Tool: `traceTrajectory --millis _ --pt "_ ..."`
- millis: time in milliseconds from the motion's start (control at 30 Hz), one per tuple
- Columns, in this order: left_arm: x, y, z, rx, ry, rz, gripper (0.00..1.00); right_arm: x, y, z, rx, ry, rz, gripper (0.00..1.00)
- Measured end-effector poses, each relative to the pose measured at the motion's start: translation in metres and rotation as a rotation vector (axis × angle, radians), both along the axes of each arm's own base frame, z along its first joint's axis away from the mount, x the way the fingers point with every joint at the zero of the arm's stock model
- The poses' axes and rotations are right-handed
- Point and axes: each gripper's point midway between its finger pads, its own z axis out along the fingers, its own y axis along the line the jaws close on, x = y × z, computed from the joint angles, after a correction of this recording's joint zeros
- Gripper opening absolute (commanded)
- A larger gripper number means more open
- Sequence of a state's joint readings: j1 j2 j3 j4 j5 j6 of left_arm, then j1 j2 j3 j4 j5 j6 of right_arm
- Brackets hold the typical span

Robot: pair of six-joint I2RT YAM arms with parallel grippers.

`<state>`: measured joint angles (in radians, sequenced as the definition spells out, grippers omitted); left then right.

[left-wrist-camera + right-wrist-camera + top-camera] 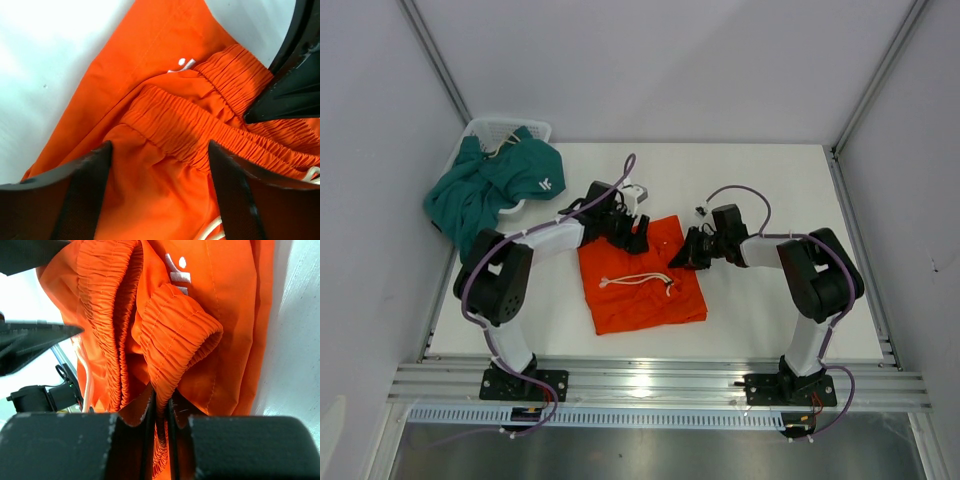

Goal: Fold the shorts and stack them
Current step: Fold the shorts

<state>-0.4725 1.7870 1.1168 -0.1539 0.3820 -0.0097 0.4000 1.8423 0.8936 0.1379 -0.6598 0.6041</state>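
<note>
The orange shorts (645,290) lie spread on the white table (760,190), about midway between its left and right edges and closer to the near edge than the far one. Their white drawstring (640,281) is looped loosely across the top of the fabric. Both arms reach in to this pair. The left fingers (90,175) stand open over the far left part, one on each side of the gathered elastic waistband (200,130), which runs across the gap between them. The left wrist view does not show whether they touch the cloth. The right fingers (142,430) are at the right edge of the shorts, about midway along it, closed tight on a pinched fold of the same waistband, and the elastic bulges out in a rounded loop just beyond their tips. A small white logo (177,270) shows on the orange cloth near that fold. The teal shorts (490,185) are well apart from the orange pair, at the far left corner of the table. They sit crumpled, draped over the white mesh basket (505,127) and hanging past the table's left edge, with their white logo (545,185) facing up.
</note>
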Motion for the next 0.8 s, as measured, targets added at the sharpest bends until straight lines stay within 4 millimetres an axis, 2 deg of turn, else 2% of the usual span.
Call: traceTrajectory --millis 33,67,133,167,267,367,467,633,800 --pt "0.0 0.001 -0.001 0.001 0.007 0.001 0.7 0.0 0.0 0.0 -0.001 0.0 0.001 0.06" --pt "0.0 0.002 -0.002 0.0 0.008 0.001 0.6 0.0 0.0 0.0 -0.001 -0.001 0.002 0.05" --pt "0.002 0.005 -0.002 0.0 0.006 0.005 0.5 0.0 0.0 -0.001 -0.004 -0.002 0.003 0.05" --pt "0.003 0.006 -0.003 0.0 0.008 0.005 0.4 -0.001 0.0 -0.001 -0.005 -0.003 0.006 0.05" --pt "0.004 0.007 -0.007 -0.001 0.017 0.001 0.22 -0.001 0.0 -0.001 -0.009 -0.003 0.011 0.04" --pt "0.002 0.004 -0.009 -0.013 0.032 -0.019 0.13 0.0 0.001 0.0 -0.009 -0.01 0.015 0.04" --pt "0.0 0.0 -0.006 -0.042 0.035 -0.042 0.09 0.0 0.001 0.001 -0.009 -0.013 0.017 0.02" --pt "-0.005 -0.005 0.004 -0.104 0.02 -0.08 0.11 0.0 0.002 0.002 -0.019 -0.024 0.03 0.01" --pt "-0.018 -0.003 0.037 -0.187 -0.049 -0.121 0.11 0.006 0.005 0.006 -0.042 -0.066 0.051 0.01"
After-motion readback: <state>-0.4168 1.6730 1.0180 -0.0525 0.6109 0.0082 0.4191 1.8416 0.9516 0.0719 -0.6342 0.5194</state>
